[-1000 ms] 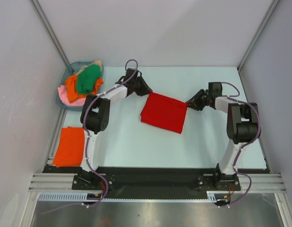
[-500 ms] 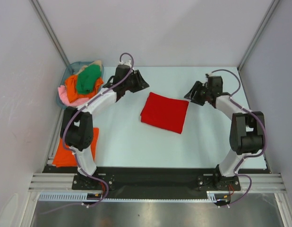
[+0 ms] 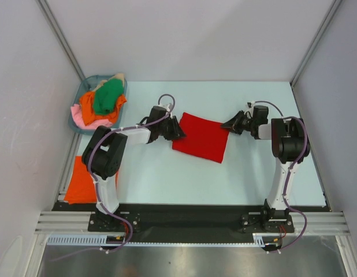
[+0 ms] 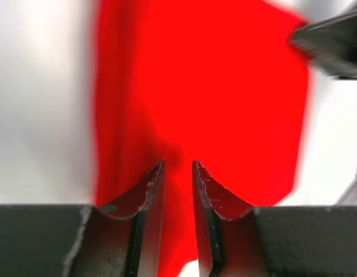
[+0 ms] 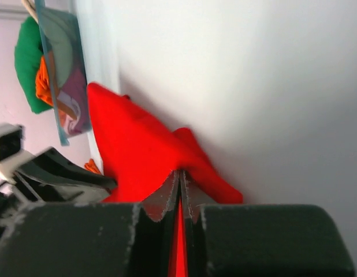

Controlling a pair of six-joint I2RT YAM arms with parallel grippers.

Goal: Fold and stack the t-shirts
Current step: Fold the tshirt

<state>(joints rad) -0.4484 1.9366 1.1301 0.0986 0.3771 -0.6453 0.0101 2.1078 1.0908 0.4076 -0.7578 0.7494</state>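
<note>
— If you find the red shirt (image 3: 200, 137), where is it?

— It lies folded in the middle of the table (image 3: 184, 173), a bit crooked.

— Is a claw touching it?

— Yes, two. The left claw (image 3: 177, 128) is at the shirt's left edge. Its two fingers stand close, with a small gap. Red cloth lies under the tips, not pinched between them.

— And the other one?

— The right claw (image 3: 229, 124) is at the shirt's far right corner. Its fingers are squeezed almost together on a thin bit of red cloth. The cloth rises up to them like a little tent.

— What else is there?

— A folded orange shirt (image 3: 86, 178) lies flat near the left edge of the table, partly behind the left arm. A basket (image 3: 85, 86) stands in the far left corner, well apart from the red shirt. A green shirt (image 3: 107, 97) sits on top of the pile in it. A crumpled orange shirt (image 3: 89, 109) is under that, a pink shirt (image 3: 86, 122) is at the near side, and a beige shirt (image 3: 116, 76) is at the back.
</note>
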